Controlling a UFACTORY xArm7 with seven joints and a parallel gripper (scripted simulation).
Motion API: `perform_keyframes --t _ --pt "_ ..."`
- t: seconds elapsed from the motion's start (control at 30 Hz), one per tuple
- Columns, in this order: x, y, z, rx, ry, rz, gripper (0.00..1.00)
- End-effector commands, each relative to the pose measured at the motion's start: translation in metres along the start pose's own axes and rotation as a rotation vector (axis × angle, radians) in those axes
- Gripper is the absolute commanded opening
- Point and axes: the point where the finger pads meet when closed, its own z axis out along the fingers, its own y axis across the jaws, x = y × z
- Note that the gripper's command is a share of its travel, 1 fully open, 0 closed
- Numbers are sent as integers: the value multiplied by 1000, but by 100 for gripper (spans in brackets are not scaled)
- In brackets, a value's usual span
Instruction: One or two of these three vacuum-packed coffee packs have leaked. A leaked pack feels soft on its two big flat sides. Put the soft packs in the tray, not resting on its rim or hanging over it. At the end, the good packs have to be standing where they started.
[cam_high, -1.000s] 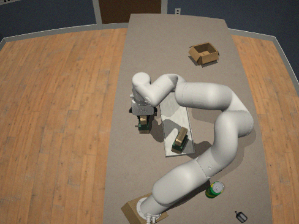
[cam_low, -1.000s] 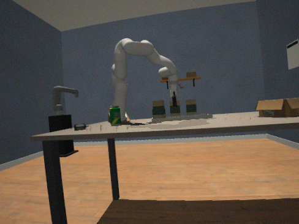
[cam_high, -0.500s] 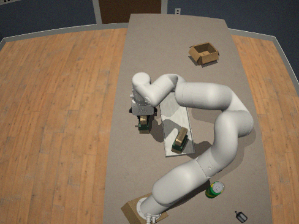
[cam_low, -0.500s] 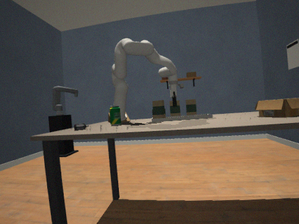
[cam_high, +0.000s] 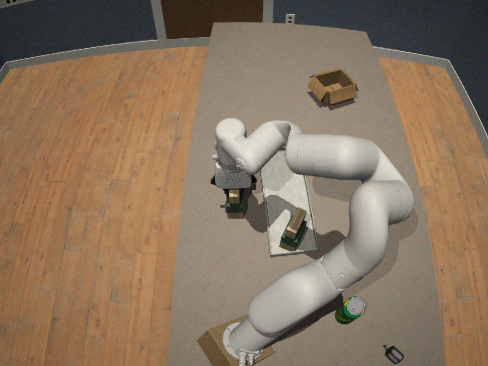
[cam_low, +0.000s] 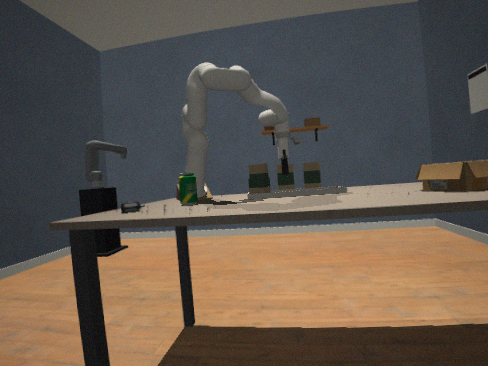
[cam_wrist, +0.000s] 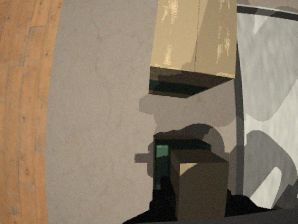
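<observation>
The gripper (cam_high: 234, 196) is down over the middle coffee pack (cam_high: 234, 202), fingers clamped on its tan top as it stands on the table (cam_high: 280, 55), just beside the tray (cam_high: 311, 210). One pack (cam_high: 295, 229) is standing inside the tray. From the wrist view, another pack (cam_wrist: 194, 30) stands upright further along the table, close to the tray's edge.

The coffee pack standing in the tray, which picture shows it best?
The top view: the coffee pack stands upright inside the tray, whole and unblocked. In the exterior view it is small, far off at table level. The wrist view shows only the tray's edge, not that pack.
</observation>
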Motion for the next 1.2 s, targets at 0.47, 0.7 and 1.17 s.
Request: perform_keyframes --t 0.47,0.7,1.17 --pt "0 0 -38 -1 0 0 27" --pt "0 0 -53 -1 0 0 27" --pt "0 0 -55 -1 0 0 27"
